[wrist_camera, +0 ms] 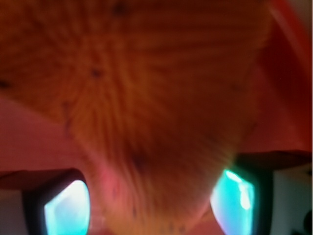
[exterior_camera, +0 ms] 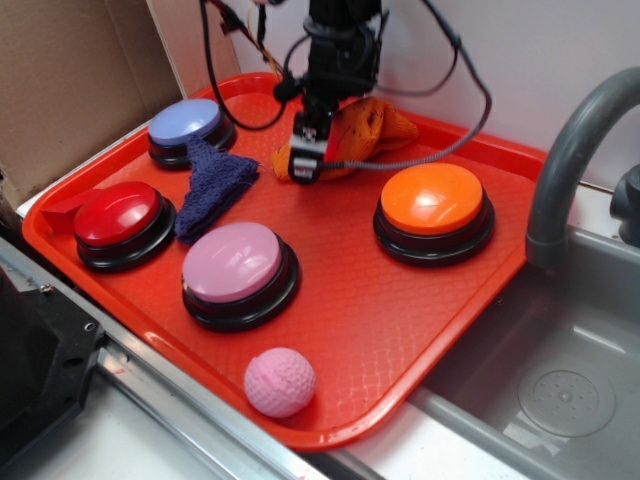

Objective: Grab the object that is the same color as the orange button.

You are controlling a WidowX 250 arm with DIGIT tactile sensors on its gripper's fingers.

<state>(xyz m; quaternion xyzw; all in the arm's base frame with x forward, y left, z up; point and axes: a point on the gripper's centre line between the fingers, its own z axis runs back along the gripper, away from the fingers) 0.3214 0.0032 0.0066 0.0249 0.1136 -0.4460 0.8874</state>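
Top centre of the exterior view, the gripper (exterior_camera: pixel 318 150) is down on the orange knitted cloth (exterior_camera: pixel 368 130), which lies bunched at the far edge of the red tray (exterior_camera: pixel 400 330), just above and left of the orange button (exterior_camera: pixel 433 200). The wrist view is a blur of orange knit (wrist_camera: pixel 146 98) with dark flecks filling the frame, narrowing down between the two fingertips (wrist_camera: pixel 66 208) at lower left and lower right. The cloth sits right between them, and the fingers look pressed against its sides, so the gripper is closed around the cloth.

Left of the gripper lies the dark purple-blue knitted cloth (exterior_camera: pixel 212 180), between the lavender button (exterior_camera: pixel 186 125) at upper left and the pink button (exterior_camera: pixel 236 268) at centre. The red button (exterior_camera: pixel 120 218) sits at far left. A pink ball (exterior_camera: pixel 279 382) rests near the tray's lower edge. A grey sink (exterior_camera: pixel 560 400) fills the lower right, its faucet (exterior_camera: pixel 570 160) arching at right.
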